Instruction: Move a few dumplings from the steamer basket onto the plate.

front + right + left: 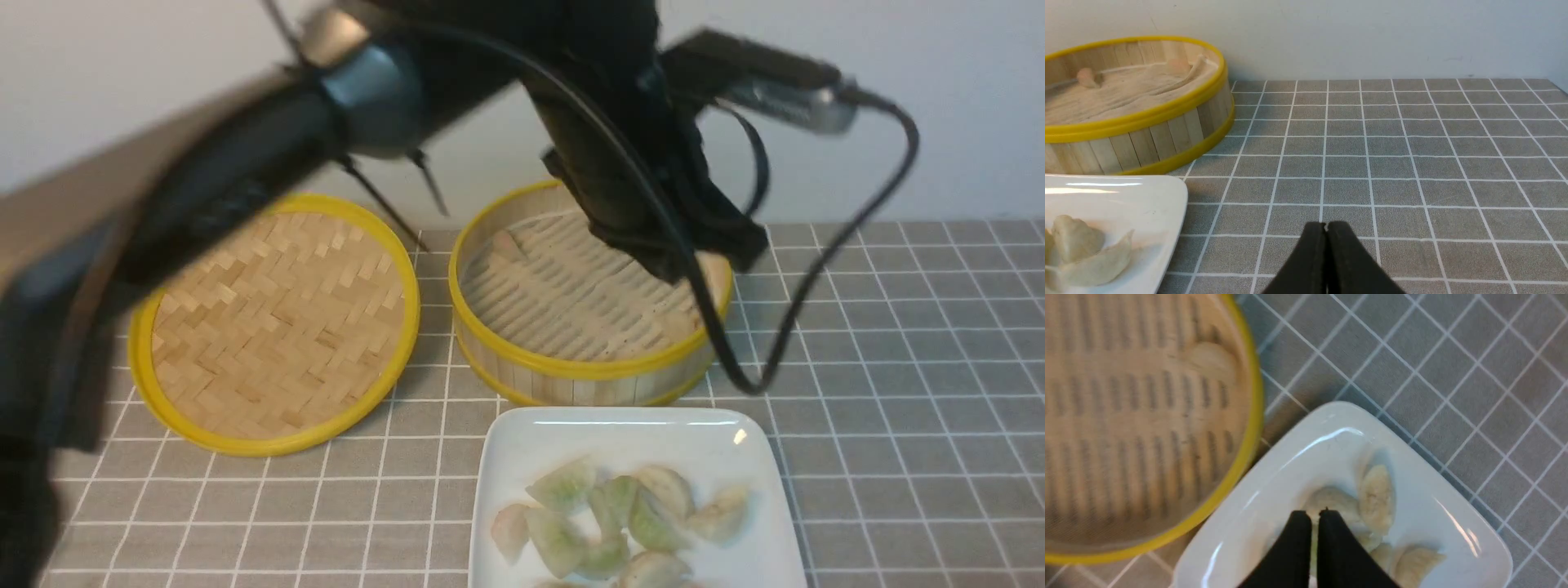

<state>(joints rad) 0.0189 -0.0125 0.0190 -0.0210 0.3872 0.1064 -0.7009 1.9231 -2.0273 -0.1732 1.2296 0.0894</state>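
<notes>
The steamer basket (571, 369) stands at the table's middle, with two pale dumplings left in it (502, 243), which also show in the right wrist view (1086, 77). The white plate (620, 437) in front of it holds several greenish dumplings (620, 523). My left gripper (678, 257) hangs above the basket's right side. In the left wrist view (1314, 514) its jaws stand nearly together with nothing between them, above the plate (1290, 465) and its dumplings (1376, 498). My right gripper (1326, 225) is shut and empty over bare cloth to the right of the plate (1147, 196).
The flat woven lid (277, 327) lies left of the basket. A black cable (759, 384) loops down from the left arm beside the basket's right edge. A grey checked cloth (898, 367) covers the table, and a white wall stands behind.
</notes>
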